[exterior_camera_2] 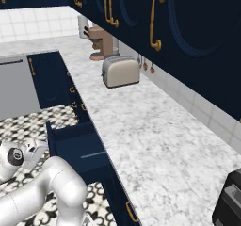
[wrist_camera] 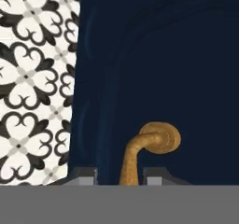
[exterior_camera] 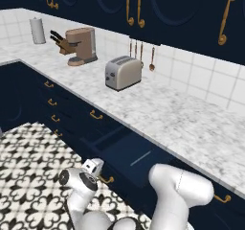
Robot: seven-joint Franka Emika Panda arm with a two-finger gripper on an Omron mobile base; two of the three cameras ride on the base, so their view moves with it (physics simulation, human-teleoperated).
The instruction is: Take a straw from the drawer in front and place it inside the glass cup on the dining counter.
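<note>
The drawer (exterior_camera: pixel 119 150) (exterior_camera_2: pixel 77 145) stands pulled out from under the marble worktop, its dark blue inside showing. The straw (exterior_camera: pixel 141 159) (exterior_camera_2: pixel 92 155) lies inside as a thin pale line. My gripper (wrist_camera: pixel 120 176) (exterior_camera: pixel 99 175) is at the drawer front. In the hand view, its fingertips (wrist_camera: pixel 85 175) stand on either side of the curved brass handle (wrist_camera: pixel 140 148), with a visible gap on the left side. It is open and holds nothing. The glass cup and the dining counter are out of view.
On the marble worktop (exterior_camera: pixel 182 123) stand a toaster (exterior_camera: pixel 123 72) (exterior_camera_2: pixel 121 71), a coffee machine (exterior_camera: pixel 82 44), a knife block (exterior_camera: pixel 60 40) and a paper roll (exterior_camera: pixel 37 30). A dark appliance (exterior_camera_2: pixel 228 201) sits at the near right. Patterned floor (exterior_camera: pixel 33 176) lies left of the drawer.
</note>
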